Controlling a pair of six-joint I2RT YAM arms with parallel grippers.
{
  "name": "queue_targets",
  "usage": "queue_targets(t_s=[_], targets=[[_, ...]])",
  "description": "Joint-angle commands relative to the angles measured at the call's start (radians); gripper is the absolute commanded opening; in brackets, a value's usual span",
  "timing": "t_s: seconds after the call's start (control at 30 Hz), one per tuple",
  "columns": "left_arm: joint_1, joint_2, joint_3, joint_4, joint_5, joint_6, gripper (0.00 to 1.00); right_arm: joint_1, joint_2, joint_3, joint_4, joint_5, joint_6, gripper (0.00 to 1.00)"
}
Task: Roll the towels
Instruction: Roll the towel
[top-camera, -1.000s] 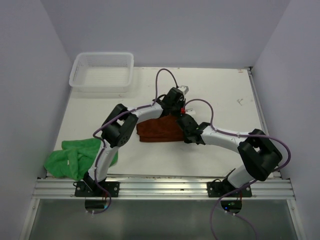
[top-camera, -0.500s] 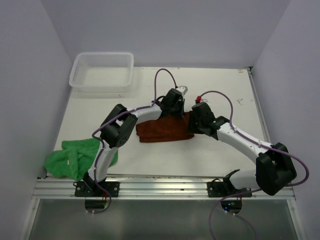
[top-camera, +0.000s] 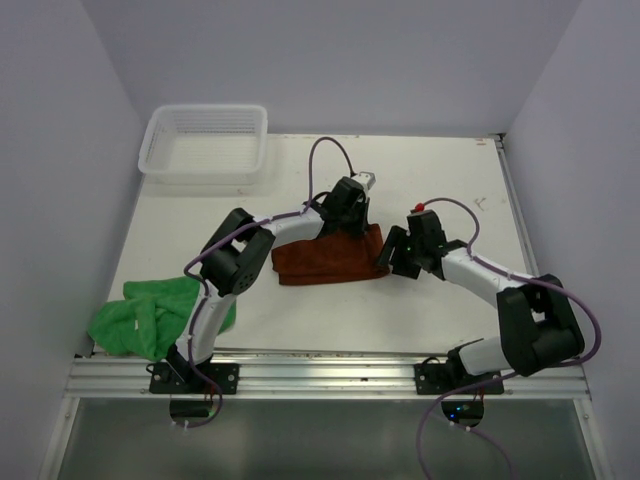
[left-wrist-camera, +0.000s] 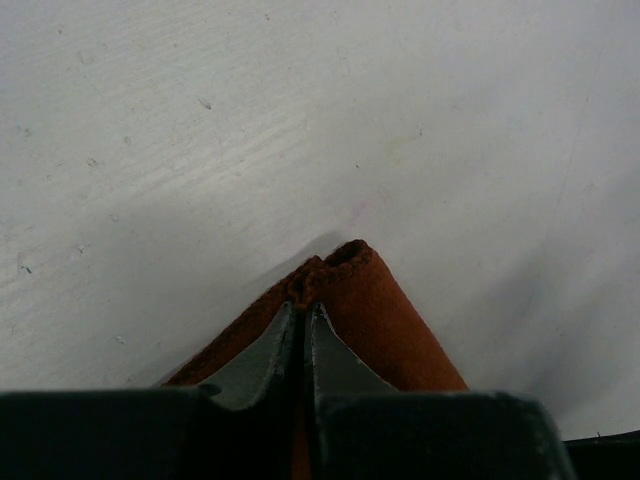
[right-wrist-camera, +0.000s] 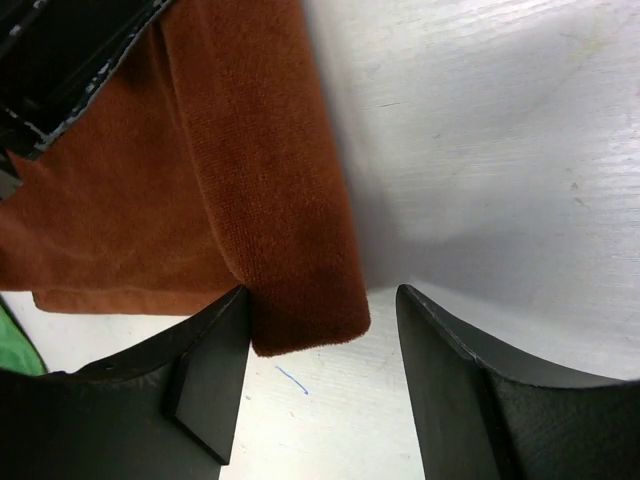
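Brown towel (top-camera: 325, 260) is lying unrolled, your left gripper (left-wrist-camera: 303, 312) pinching its far corner, right gripper (right-wrist-camera: 322, 292) standing spread; green towel (top-camera: 145, 315) is waiting near-left.

One towel (top-camera: 325, 258) lies mid-table (top-camera: 440, 180) between the grippers: left gripper (top-camera: 350, 222) pinching its far edge, right gripper (top-camera: 388, 258) at its right end, fingers spread either side of a corner. The other towel (top-camera: 150, 315) lies at the near left edge; the basket (top-camera: 210, 176) sits far left
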Motion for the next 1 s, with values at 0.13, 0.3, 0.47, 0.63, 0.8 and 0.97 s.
queue_targets(t_s=[0.13,0.3,0.47,0.63,0.8,0.97], targets=[[0.002,-0.057,-0.019,0.015,-0.036,0.038,0.02,-0.058,0.0,-0.034,0.124,-0.09,0.015,0.63],[0.0,-0.053,-0.019,0.013,-0.038,0.036,0.01,-0.063,0.04,-0.052,0.181,-0.128,0.002,0.54],[0.002,-0.051,-0.019,0.012,-0.038,0.035,0.01,-0.063,0.089,-0.071,0.211,-0.139,-0.024,0.39],[0.002,-0.053,-0.02,0.01,-0.038,0.033,0.01,-0.06,0.111,-0.095,0.271,-0.156,-0.045,0.34],[0.002,-0.056,-0.016,0.007,-0.038,0.027,0.01,-0.029,0.099,-0.083,0.222,-0.047,-0.1,0.19],[0.002,-0.062,-0.009,-0.001,-0.039,0.015,0.06,0.084,0.068,-0.057,0.153,0.113,-0.151,0.0]])
